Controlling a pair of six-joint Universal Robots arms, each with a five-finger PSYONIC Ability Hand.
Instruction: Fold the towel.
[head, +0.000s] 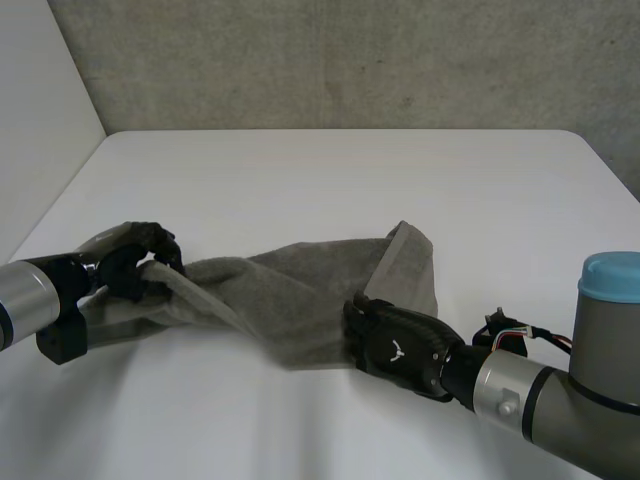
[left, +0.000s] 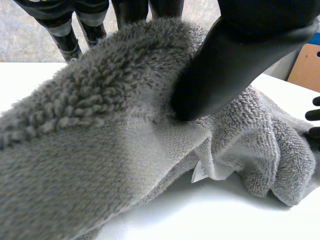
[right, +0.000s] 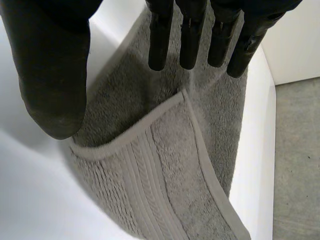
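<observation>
1. Left hand (head: 130, 268) is clamped on the one grey towel (head: 300, 300) at its left end, thumb pinching cloth against the fingers.
2. Right hand (head: 395, 342) is spread, fingers straight, at the towel's near right edge.
3. One white table (head: 330, 180), with wide bare room beyond the towel.

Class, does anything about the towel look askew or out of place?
Yes: the towel lies twisted and bunched, not flat. The left robot hand pinches one end; by the right robot hand a corner is flipped over.

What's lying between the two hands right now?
The grey towel, rumpled, running from the left hand to the right hand, seen in the head view.
</observation>
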